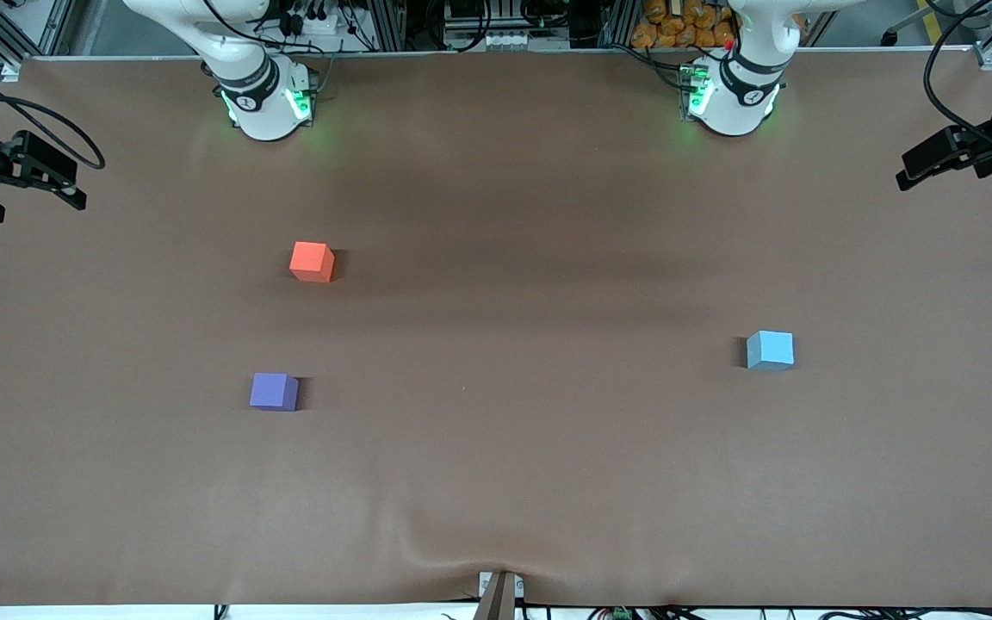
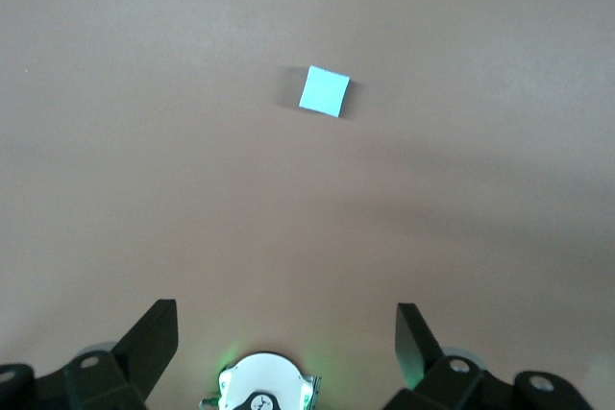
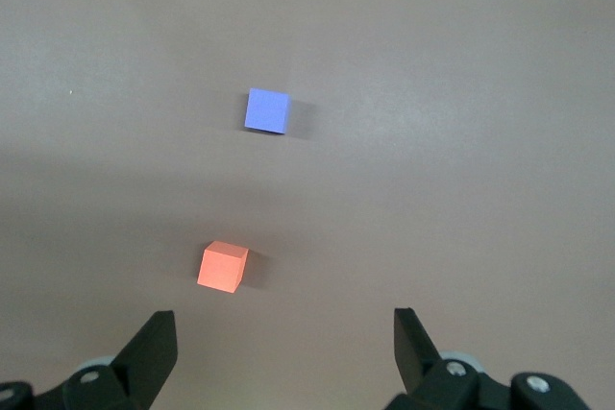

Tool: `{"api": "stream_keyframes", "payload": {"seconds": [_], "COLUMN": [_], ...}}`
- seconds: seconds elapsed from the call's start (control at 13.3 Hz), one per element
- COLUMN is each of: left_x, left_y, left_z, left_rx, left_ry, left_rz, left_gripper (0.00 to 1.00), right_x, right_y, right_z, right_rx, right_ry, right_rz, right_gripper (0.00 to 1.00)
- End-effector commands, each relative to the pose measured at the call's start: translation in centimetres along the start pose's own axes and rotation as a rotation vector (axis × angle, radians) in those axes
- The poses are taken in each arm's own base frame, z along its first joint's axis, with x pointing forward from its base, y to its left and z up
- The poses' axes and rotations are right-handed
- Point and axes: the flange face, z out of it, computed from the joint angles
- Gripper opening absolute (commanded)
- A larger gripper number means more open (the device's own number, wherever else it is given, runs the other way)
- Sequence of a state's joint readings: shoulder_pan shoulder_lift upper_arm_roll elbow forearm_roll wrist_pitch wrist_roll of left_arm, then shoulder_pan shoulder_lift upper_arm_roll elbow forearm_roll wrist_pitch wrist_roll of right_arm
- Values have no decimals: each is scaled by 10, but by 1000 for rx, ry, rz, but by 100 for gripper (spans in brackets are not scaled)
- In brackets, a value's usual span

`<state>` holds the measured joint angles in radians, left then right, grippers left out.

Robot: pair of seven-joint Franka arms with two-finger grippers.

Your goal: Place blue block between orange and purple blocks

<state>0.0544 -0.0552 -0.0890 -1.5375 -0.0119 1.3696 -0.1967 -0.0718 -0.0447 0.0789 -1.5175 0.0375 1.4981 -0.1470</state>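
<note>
Three colored blocks on a brown table (image 1: 496, 482)

The blue block (image 1: 770, 350) is light blue, the orange block (image 1: 312, 261) bright orange-red, the purple block (image 1: 273, 391) violet.

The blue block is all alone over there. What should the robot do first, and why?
Probably the left gripper should move over the blue block and come down around it. Its fingers are open and empty, and that block sits toward the left arm's end of the table, apart from the orange block and purple block. The right gripper waits, open.
</note>
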Motion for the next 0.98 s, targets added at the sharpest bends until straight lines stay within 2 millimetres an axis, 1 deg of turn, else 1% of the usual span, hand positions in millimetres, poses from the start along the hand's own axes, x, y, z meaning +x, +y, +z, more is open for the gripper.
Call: {"api": "stream_keyframes", "payload": {"seconds": [0.0,0.45,0.53,0.68,0.9], "left_x": [-2,-2,-1,3,4], "left_y": [0,-1,-2,2,2], "left_z": [-5,-4,-3,1,0], "left_rx": [9,18,19,20,22], "left_ry": [-7,-7,-8,-14,-9], "left_rz": [14,18,23,31,31], "left_gripper": [100,100,100,100,100], "right_x": [0,-1,-1,-1,-1], "right_y": [4,6,9,11,11], "right_z": [-3,-3,-3,-3,-4], "right_rx": [1,2,2,3,3], "right_ry": [0,-2,-1,-1,1], "right_rz": [-3,-1,5,8,8], "right_gripper": [100,100,100,100,100]}}
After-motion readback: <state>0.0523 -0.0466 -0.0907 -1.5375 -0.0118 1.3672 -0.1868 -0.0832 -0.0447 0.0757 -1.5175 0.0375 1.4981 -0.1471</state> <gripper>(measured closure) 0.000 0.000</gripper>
